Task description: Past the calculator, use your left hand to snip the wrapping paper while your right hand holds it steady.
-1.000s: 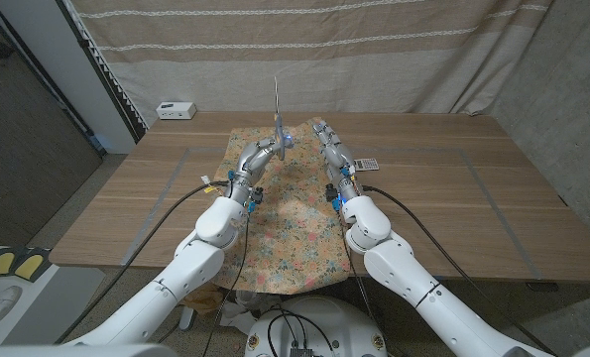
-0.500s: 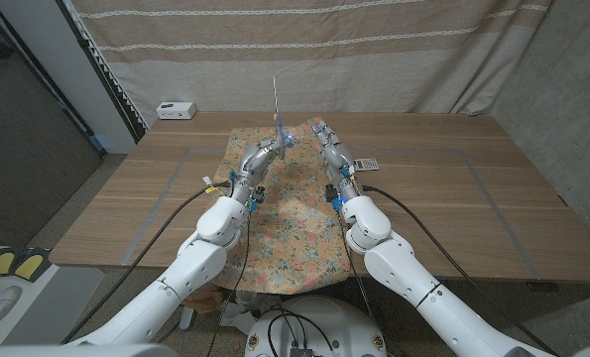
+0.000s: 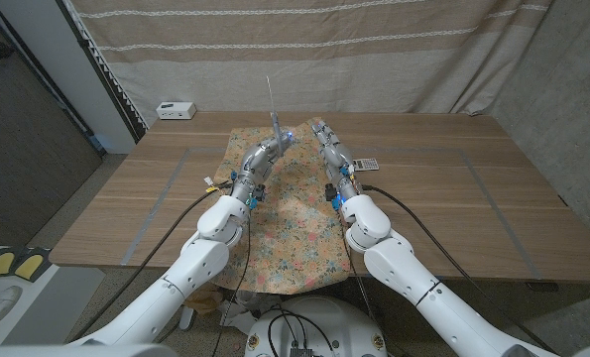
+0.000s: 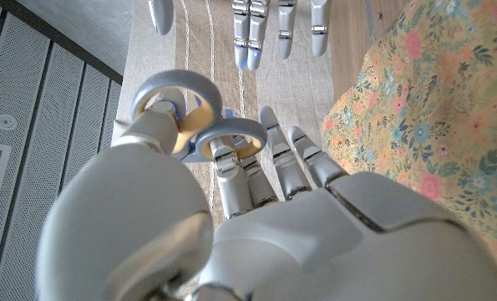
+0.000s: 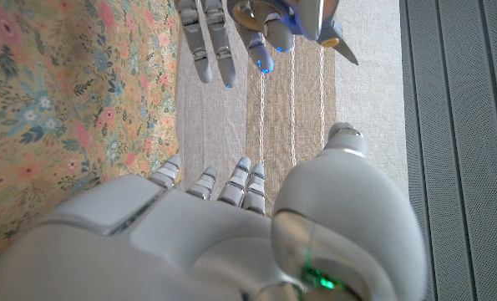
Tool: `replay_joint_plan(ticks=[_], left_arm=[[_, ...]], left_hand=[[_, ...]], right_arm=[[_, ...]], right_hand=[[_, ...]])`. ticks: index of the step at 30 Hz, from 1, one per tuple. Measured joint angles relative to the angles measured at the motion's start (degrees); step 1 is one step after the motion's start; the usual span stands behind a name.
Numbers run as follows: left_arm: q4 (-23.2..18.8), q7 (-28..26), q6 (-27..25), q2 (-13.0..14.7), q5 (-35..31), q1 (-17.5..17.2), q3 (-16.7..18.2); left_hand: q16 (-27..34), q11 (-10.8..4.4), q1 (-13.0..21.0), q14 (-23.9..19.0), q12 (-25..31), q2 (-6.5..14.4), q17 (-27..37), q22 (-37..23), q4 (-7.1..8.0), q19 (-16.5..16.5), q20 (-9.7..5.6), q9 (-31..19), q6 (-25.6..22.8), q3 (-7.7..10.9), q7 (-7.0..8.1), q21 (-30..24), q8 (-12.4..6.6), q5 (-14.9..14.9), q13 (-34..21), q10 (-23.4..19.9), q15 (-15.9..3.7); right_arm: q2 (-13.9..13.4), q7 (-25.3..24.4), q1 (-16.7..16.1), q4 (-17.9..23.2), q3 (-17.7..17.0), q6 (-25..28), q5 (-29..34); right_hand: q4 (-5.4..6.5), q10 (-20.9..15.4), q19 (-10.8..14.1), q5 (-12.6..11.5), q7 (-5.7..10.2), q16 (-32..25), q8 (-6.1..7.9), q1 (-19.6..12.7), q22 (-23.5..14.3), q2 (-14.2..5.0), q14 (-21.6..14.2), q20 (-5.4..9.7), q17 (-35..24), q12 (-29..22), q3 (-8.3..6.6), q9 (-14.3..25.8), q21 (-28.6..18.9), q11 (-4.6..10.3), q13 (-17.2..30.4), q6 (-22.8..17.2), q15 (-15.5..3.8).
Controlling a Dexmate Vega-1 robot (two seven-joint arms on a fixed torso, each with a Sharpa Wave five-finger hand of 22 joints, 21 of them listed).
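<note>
The floral wrapping paper point(image 3: 290, 213) lies down the middle of the table and hangs over its near edge. My left hand point(image 3: 260, 157) is raised above the paper's far left part and grips scissors point(image 3: 272, 111) whose closed blades point up, leaning a little to the left. Its fingers sit in the grey handle rings point(image 4: 200, 125). My right hand point(image 3: 330, 147) reaches out with fingers straight and apart, holding nothing, over the paper's far right edge. Its palm faces my left hand. A small calculator point(image 3: 368, 164) lies just right of my right hand. The paper point(image 5: 56, 109) also shows beside my right hand point(image 5: 231, 234).
A small white box point(image 3: 176, 109) stands at the table's far left corner. A striped curtain point(image 3: 374, 50) hangs behind the table. Bare wood with taped lines point(image 3: 483, 183) extends on either side of the paper.
The scissor blades have tipped a little to the left with my left hand. My right hand has stayed where it was.
</note>
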State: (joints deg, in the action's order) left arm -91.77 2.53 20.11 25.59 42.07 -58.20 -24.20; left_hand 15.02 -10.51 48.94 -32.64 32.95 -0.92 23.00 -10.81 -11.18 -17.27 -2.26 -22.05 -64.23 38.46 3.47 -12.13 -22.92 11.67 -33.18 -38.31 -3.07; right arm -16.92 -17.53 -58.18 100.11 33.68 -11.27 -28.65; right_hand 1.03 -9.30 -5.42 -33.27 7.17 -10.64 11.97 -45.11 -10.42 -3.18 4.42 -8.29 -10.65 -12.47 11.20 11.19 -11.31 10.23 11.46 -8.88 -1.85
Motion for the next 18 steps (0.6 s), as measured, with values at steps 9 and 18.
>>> replay_joint_plan(ticks=[9, 18], left_arm=[[0.97, 3.82, -0.64, -0.49, 3.73, 0.88, 0.39], [1.29, 7.18, -1.77, -0.47, 6.97, 1.27, 0.86]], left_hand=[[-1.05, 0.21, -0.28, 1.25, -1.61, -0.28, -0.15, 0.0, -0.19, 0.0, 0.0, -0.16, 0.0, 0.19, 0.0, 0.0, 0.0, 0.24, 1.17, -0.21, 0.03], [-1.5, 0.31, -0.64, 1.32, -2.45, -0.64, -0.42, 0.01, -0.19, 0.0, 0.0, -0.69, 0.0, 0.19, 0.0, 0.0, -0.47, 0.24, 2.26, -0.33, 0.11]], right_arm=[[0.13, 0.14, 0.27, -0.4, 0.0, 0.16, -0.3], [0.17, 0.34, 0.77, -0.87, -0.13, 0.2, -0.36]], right_hand=[[0.0, 0.0, 0.32, 0.0, 0.0, 0.0, 0.0, -0.15, 0.0, -0.61, 0.0, 0.32, -0.01, 0.0, 0.0, 0.0, 0.0, 0.0, 0.0, 0.0, 0.0], [0.0, 0.0, 0.63, 0.0, 0.0, 0.0, 0.0, -0.15, 0.0, -0.61, 0.0, 0.63, -0.01, 0.0, 0.0, 0.01, 0.0, 0.0, 0.0, 0.0, 0.0]])
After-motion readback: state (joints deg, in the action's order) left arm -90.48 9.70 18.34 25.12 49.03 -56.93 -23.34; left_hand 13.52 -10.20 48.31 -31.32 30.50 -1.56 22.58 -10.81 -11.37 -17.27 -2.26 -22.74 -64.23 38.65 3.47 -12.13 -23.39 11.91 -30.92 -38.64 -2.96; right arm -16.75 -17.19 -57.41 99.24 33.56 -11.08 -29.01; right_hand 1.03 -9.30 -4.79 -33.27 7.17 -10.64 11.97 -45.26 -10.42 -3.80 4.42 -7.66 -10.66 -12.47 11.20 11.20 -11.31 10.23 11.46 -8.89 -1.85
